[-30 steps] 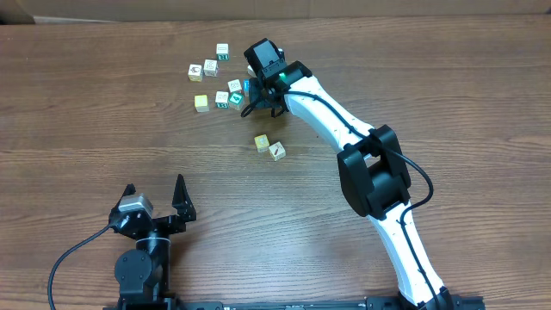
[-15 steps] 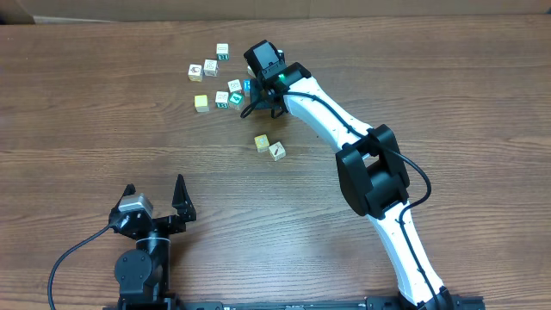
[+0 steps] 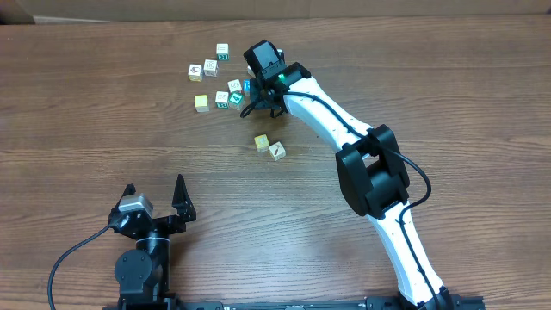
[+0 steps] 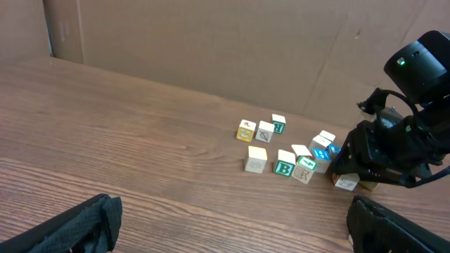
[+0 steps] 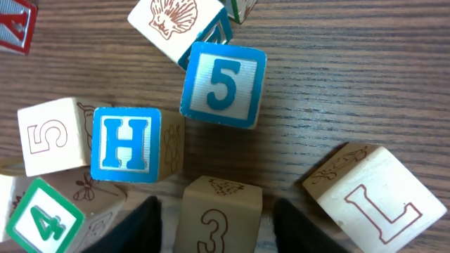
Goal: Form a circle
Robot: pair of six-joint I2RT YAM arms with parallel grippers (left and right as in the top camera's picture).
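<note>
The right gripper [image 5: 220, 214] stands parted astride the 3 block [image 5: 223, 193], which looks light and hard, best pinched across flat sides.

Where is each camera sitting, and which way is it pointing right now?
Overhead: fixed above the table, looking straight down; both arms show, the right arm reaching to the cubes.
Left wrist: low on the left arm, facing across the table toward the cardboard wall; its own open fingers fill the bottom corners.
Right wrist: just above the cubes, looking down; its fingers flank the "3" cube.
Shared: overhead and left wrist both show the right arm at the cubes.
</note>
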